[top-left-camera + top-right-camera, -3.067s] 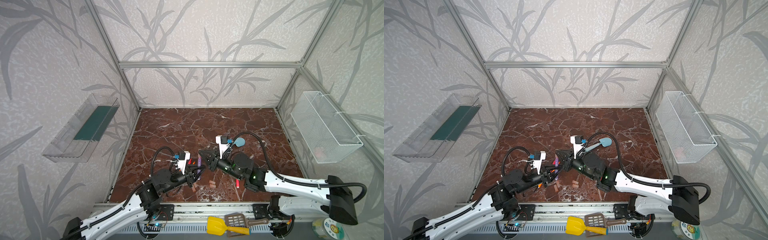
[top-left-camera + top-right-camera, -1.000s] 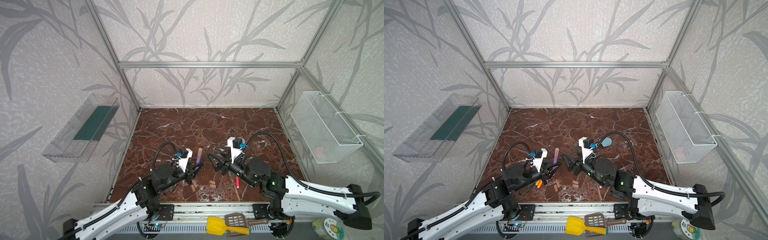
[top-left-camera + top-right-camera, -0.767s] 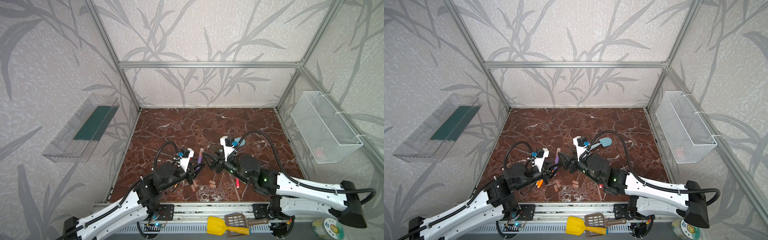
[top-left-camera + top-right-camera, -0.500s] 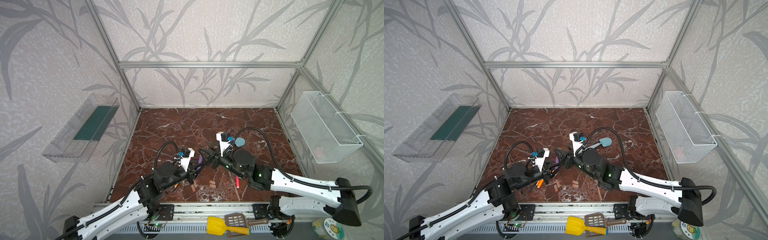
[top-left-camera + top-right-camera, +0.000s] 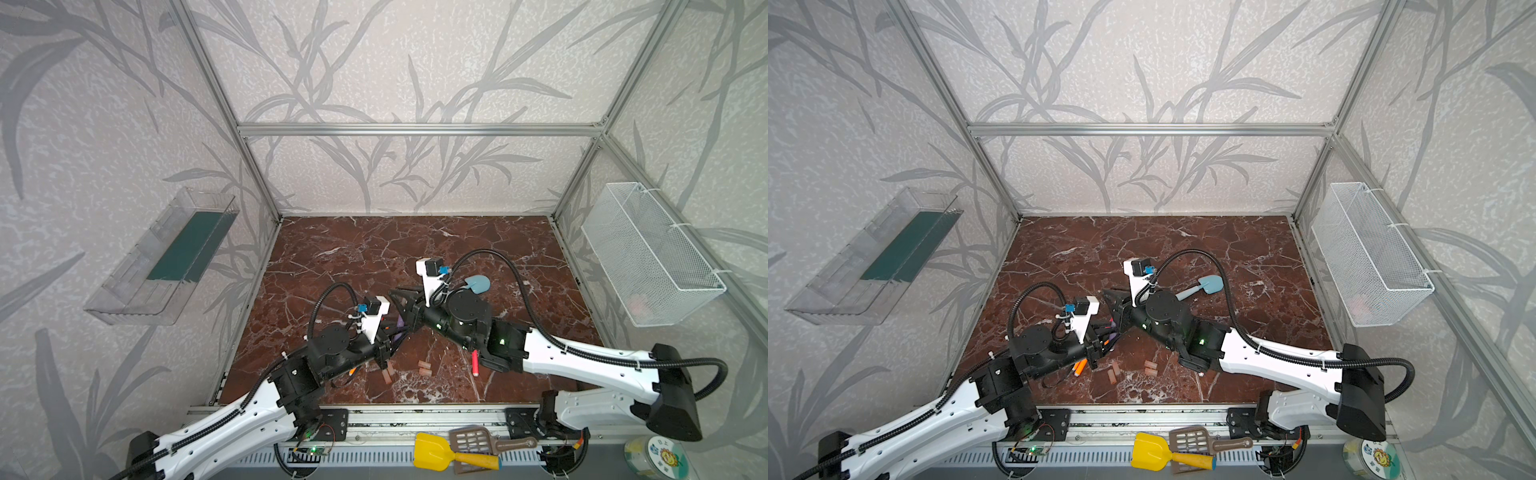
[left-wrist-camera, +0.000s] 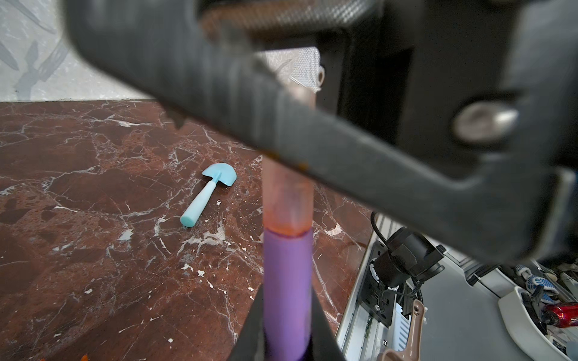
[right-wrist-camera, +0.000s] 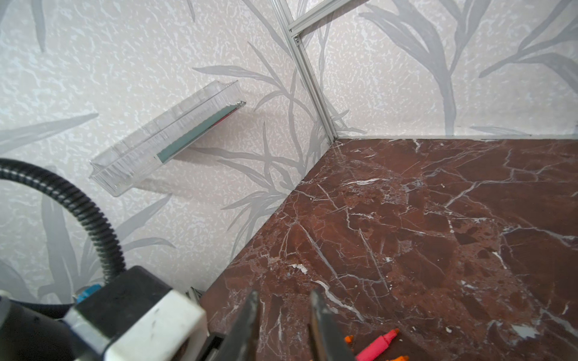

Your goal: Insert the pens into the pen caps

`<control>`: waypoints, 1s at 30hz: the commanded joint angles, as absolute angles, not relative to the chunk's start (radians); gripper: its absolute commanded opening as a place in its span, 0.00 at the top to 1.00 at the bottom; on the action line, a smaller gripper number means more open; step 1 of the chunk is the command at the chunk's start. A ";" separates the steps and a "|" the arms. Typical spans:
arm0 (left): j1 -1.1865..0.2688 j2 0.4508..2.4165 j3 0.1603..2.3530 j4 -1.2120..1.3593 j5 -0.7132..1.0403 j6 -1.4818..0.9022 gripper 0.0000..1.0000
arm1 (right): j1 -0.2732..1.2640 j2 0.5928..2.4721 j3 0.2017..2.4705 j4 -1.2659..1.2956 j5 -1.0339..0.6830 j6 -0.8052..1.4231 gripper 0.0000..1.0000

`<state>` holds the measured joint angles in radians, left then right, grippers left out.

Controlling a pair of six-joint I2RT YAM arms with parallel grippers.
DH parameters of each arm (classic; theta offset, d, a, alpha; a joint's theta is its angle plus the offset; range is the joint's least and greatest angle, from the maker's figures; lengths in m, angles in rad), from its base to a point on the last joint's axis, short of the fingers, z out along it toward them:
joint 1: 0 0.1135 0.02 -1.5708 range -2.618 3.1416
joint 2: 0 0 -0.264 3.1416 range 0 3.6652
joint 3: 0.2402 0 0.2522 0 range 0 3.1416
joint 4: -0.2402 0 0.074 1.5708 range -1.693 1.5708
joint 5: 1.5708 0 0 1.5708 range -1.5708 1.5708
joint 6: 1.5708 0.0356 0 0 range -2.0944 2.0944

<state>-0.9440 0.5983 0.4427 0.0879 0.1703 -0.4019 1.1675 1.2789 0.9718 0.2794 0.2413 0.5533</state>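
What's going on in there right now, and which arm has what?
The left gripper is clamped on the purple pen, which has a pen cap seated on its far end. The right gripper is at that cap, with its jaws still closing around it, though the contact is partly hidden. Several loose caps and a red-pink pen lie on the marble tabletop near the arms, not yet paired.

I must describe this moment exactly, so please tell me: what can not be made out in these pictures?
Purple pen: both top views, mostly hidden between the arms.
Pen cap, far end: left wrist view, behind a blurred finger of the right tool; grip unclear.
Orange pens: right wrist view, cut off by the lower edge.
Wire basket, contents: top views, too blurred.
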 commanded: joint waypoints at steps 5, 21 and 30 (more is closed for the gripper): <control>-0.945 0.589 0.457 0.116 0.156 -0.379 1.00 | 1.164 1.266 0.979 0.279 0.221 0.570 0.96; -0.945 0.632 0.584 0.133 -0.228 -0.276 1.00 | 1.333 1.274 0.858 0.166 0.433 0.705 1.00; -0.939 0.652 0.587 0.167 -0.269 -0.276 1.00 | 1.359 1.304 0.899 0.073 0.437 0.744 1.00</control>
<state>-0.9894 0.6674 0.5079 -0.0315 0.0010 -0.2310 1.2774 1.2827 0.9279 0.2565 0.5632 0.7296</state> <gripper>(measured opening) 0.166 0.164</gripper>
